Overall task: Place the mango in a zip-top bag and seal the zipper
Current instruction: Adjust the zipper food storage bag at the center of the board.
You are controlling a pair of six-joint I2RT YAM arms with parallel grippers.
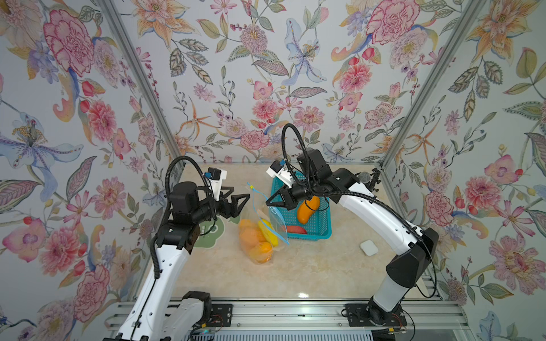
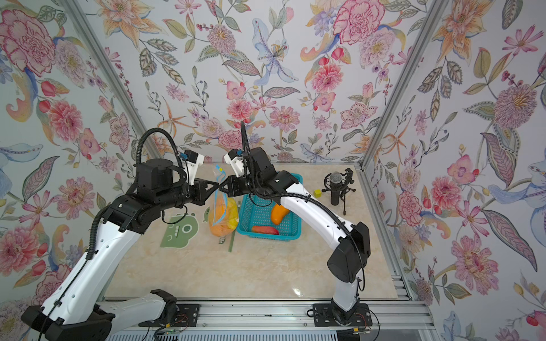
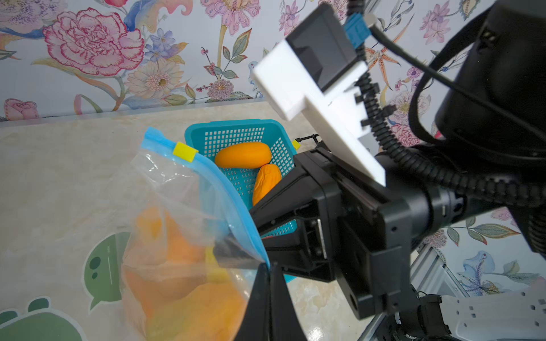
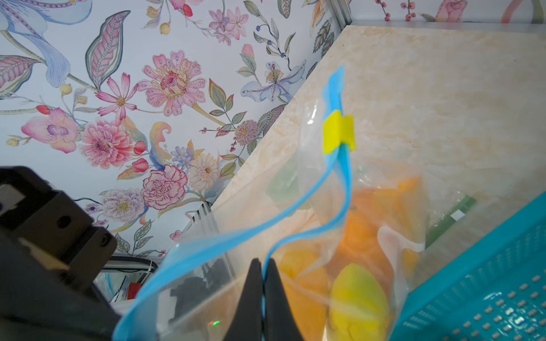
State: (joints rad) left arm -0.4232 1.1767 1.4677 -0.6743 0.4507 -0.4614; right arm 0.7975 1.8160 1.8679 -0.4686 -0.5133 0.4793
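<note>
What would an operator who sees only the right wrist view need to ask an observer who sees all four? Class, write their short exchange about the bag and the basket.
Operator: My right hand pinches the zip-top bag by its blue zipper strip. Does the left hand grip it too?
Observer: Yes. The left wrist view shows it shut on the strip partway along one side of the bag's mouth.
Operator: I see only a wall of the teal basket. What is inside?
Observer: Two orange mangoes and a red one lie in it.
</note>
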